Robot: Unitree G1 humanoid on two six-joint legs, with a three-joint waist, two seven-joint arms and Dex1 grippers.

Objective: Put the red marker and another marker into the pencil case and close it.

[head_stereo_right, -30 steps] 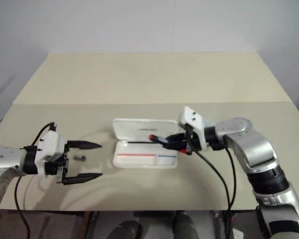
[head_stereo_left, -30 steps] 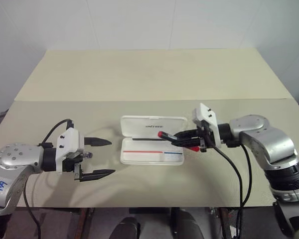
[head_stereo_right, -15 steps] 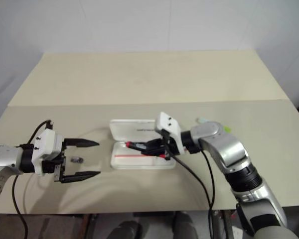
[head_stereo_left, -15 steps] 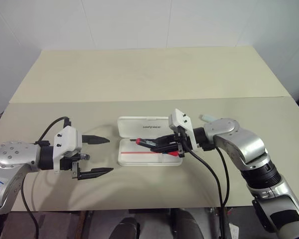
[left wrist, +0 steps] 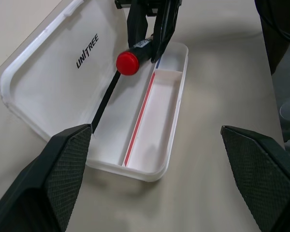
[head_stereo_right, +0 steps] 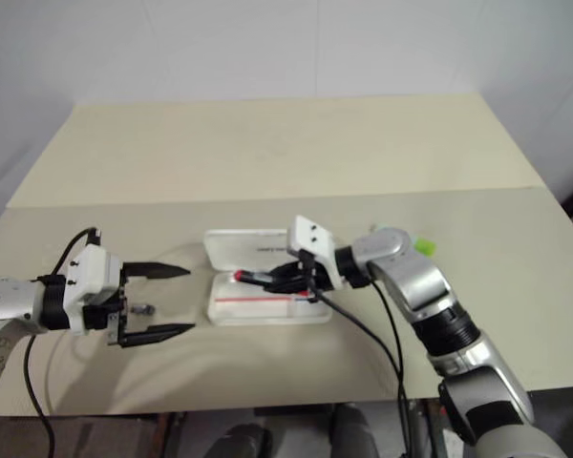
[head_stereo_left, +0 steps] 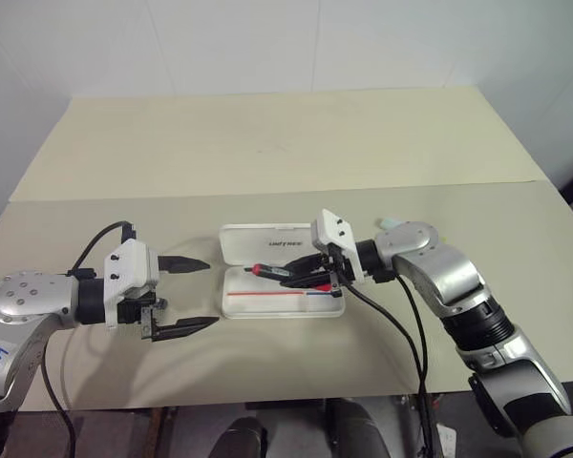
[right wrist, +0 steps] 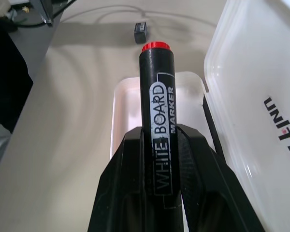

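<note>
Clenched on the red marker (head_stereo_left: 279, 273) above the open pencil case (head_stereo_left: 237, 303), the right end effector (head_stereo_left: 301, 275) could release it askew, leaving it propped across the rim so the lid jams.

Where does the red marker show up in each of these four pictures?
Left eye view: red marker, above the open pencil case, in the right gripper.
Right eye view: same spot.
Left wrist view: red end facing the camera.
Right wrist view: centre, barrel lettered.
Shared landmark: the lid's UNITREE lettering.

green marker (head_stereo_right: 423, 246) — half behind arm
</note>
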